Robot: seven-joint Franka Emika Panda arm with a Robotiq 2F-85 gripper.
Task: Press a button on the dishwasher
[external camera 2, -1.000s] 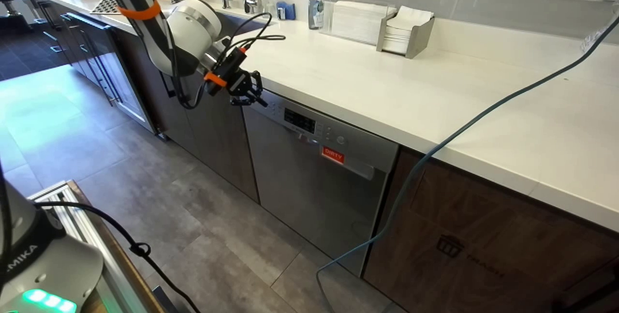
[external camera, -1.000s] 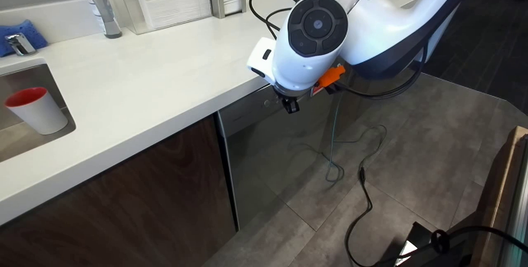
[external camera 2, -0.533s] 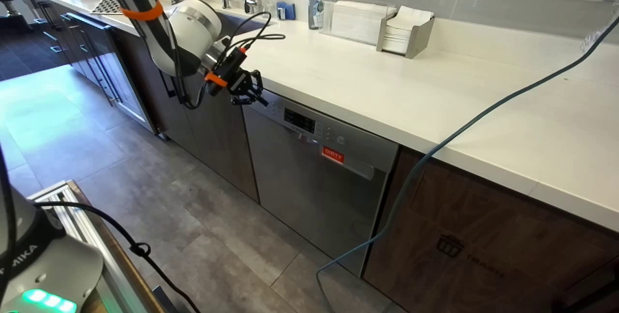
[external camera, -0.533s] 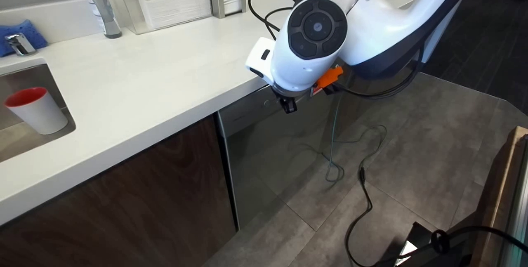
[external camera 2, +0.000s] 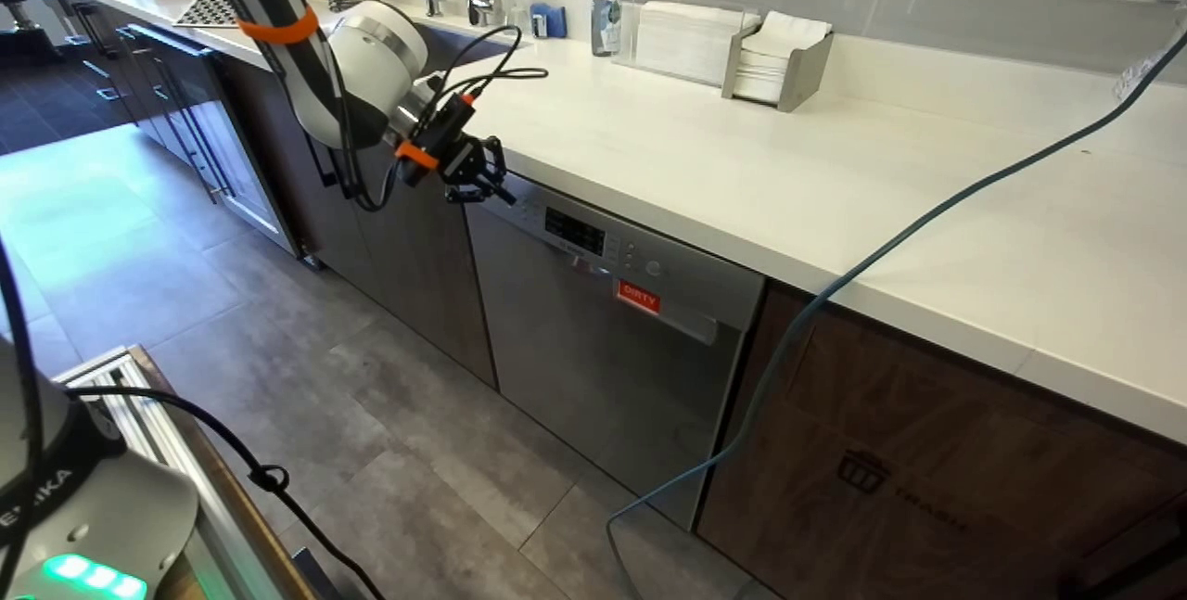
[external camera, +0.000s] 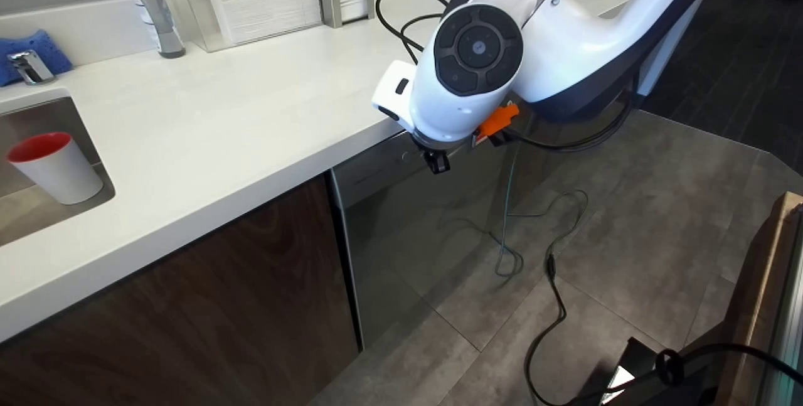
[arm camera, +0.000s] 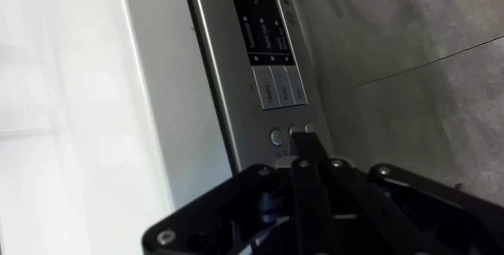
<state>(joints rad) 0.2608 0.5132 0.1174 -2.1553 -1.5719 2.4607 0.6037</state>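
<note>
While its fingertips [arm camera: 306, 144] press together into one dark point, the gripper [external camera 2: 506, 196] stands before the upper part of the dishwasher [external camera 2: 607, 359], just below the edge of the counter [external camera 2: 927, 183] and toward the end nearer the sink [external camera: 50, 117]. Most of the dishwasher spreads below the gripper and off on the side away from the sink. In the wrist view the panel [arm camera: 238, 89] runs on ahead of the fingertips; a round button [arm camera: 277, 137] lies just beside them, two more are partly covered by the tip, and whether it touches either cannot be told. Farther ahead come pale labels [arm camera: 280, 87], Heavy and Auto legible, then a black display [arm camera: 254, 6] with small white lettering. In an exterior view those words are too small to read, but a red sign [external camera 2: 639, 296] marked DIRTY shows there, below the panel and well apart from the gripper. In an exterior view the arm [external camera: 564, 48] hides the display, while a white cup [external camera: 59, 174], red inside, sits in the sink. The dishwasher is grey metal, paler along the panel and darker beneath, with the floor [external camera: 659, 218] mirrored in its front.
</note>
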